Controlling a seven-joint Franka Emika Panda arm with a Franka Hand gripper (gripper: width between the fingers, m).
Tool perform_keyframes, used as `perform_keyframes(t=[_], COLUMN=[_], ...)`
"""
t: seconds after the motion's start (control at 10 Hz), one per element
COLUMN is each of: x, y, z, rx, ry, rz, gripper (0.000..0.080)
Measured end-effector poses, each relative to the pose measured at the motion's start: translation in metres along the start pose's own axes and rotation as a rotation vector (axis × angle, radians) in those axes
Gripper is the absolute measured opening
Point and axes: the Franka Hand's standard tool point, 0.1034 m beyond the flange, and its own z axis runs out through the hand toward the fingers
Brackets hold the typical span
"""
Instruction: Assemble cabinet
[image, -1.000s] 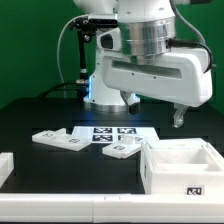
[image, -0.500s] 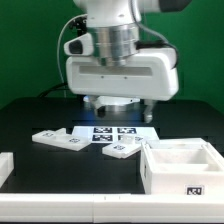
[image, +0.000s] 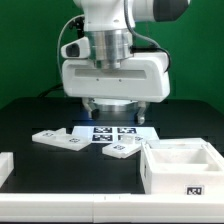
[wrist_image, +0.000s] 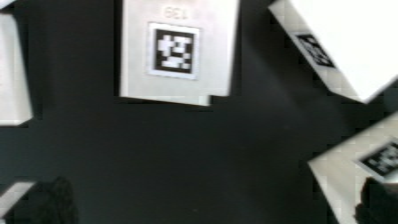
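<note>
Above the middle of the black table (image: 30, 118), the gripper (image: 113, 112) hangs clear of every part, its jaws spread wide and nothing between them. The wrist view agrees: a dark fingertip (wrist_image: 43, 200) shows at each side, with bare table between.

All clock places are read in the exterior view. The marker board (image: 110, 131) lies flat at the centre, behind the gripper. The cabinet is in loose parts around it:
- The box (image: 170, 178) sits at four o'clock, open side up, with a tag on its near wall.
- One panel (image: 55, 140) lies flat at nine o'clock of the board.
- A second panel (image: 122, 149) lies at six o'clock of the board, close by the box.

The parts lie tags up and apart from one another, most likely so the cameras can read them and the fingers have room to drop on either side of an edge. The box's open top suits it to take the panels later.

Under the wrist camera lies a white piece (wrist_image: 175, 50) with one tag. It is probably one of the panels, though the view is too close to say which. I judge the assembly barely begun, and the wide jaws suit a descent onto a panel.
</note>
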Motion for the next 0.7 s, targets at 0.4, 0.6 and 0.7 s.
perform_keyframes(t=[0.4, 0.6, 0.7], x=[-0.006, -0.006, -0.007], y=[0.037, 0.037, 0.044], z=[-0.002, -0.001, 0.000], rx=[-0.011, -0.012, -0.008], ry=[0.008, 0.007, 0.009], rz=[0.007, 0.008, -0.009], gripper=[0.0796, 0.0796, 0.0796])
